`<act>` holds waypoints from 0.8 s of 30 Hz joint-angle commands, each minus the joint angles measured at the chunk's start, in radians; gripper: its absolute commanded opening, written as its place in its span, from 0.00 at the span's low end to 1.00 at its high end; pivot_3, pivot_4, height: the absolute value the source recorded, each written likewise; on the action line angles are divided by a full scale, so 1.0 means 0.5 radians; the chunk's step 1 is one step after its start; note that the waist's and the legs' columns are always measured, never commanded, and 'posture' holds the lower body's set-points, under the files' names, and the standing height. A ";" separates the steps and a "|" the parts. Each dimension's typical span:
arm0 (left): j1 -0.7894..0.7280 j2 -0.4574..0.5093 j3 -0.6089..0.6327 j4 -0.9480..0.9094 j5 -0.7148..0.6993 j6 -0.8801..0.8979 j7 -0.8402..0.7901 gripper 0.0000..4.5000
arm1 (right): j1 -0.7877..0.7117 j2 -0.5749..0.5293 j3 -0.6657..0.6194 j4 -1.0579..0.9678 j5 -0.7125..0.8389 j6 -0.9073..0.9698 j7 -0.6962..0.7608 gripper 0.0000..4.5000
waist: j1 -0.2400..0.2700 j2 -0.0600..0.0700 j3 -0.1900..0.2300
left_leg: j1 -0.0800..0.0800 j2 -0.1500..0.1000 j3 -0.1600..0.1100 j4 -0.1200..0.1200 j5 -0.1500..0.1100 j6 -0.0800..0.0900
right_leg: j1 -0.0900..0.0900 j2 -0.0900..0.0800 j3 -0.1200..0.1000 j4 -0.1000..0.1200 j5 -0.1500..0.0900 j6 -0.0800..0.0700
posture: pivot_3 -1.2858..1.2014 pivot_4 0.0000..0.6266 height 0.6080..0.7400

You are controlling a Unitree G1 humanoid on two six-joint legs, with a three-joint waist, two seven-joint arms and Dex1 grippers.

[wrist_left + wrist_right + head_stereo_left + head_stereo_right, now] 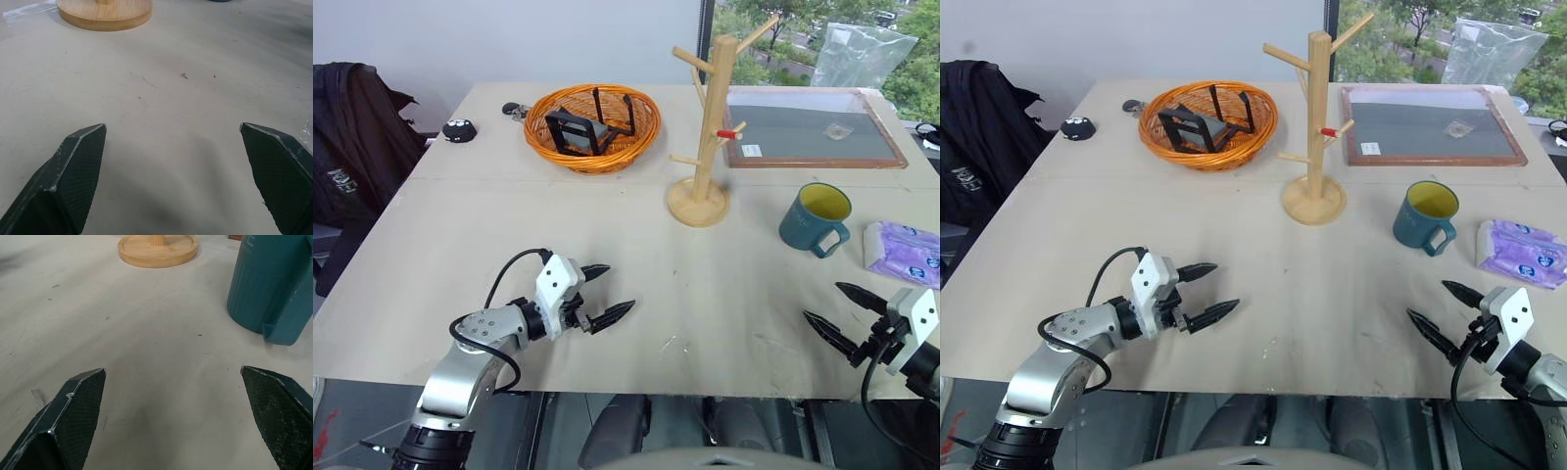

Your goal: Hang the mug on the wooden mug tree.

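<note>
Table (607, 225) carries wooden mug tree (710, 127) upright mid-table, mug (815, 217) standing just right of its base, handle facing the robot; left gripper (605, 292) and right gripper (847, 313) both spread wide, holding nothing.

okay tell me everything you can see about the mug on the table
The mug is dark teal-blue outside, yellow inside, ceramic-looking with faint vertical ribbing. It stands upright on the table, apparently empty, its loop handle turned toward the robot. It sits right of the wooden mug tree, apart from it. Nothing but the table touches it.
</note>
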 commanded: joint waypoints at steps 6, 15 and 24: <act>0.081 -0.014 0.051 -0.111 -0.023 -0.020 0.066 1.00 | -0.113 -0.047 0.019 0.195 -0.119 -0.091 -0.034 0.99 | -0.006 -0.001 0.000 | 0.000 0.000 0.001 0.000 0.000 0.000 | 0.001 0.000 0.000 -0.001 0.000 0.000 | 0.52 0.24 1.00; 0.068 -0.015 0.046 -0.094 -0.024 -0.043 0.062 1.00 | -0.192 0.018 0.011 0.212 -0.091 -0.054 -0.129 0.99 | -0.004 0.000 -0.001 | 0.000 0.000 0.000 0.000 0.000 0.000 | 0.001 0.000 0.000 -0.001 0.000 0.000 | 0.52 0.24 1.00; 0.001 0.021 0.057 -0.092 -0.090 -0.101 -0.062 1.00 | -0.333 0.355 0.068 -0.075 -0.362 0.114 -0.921 0.99 | -0.006 0.001 -0.001 | 0.000 0.000 -0.001 -0.001 0.000 -0.001 | -0.001 0.000 0.000 0.000 0.000 0.000 | 0.52 0.24 1.00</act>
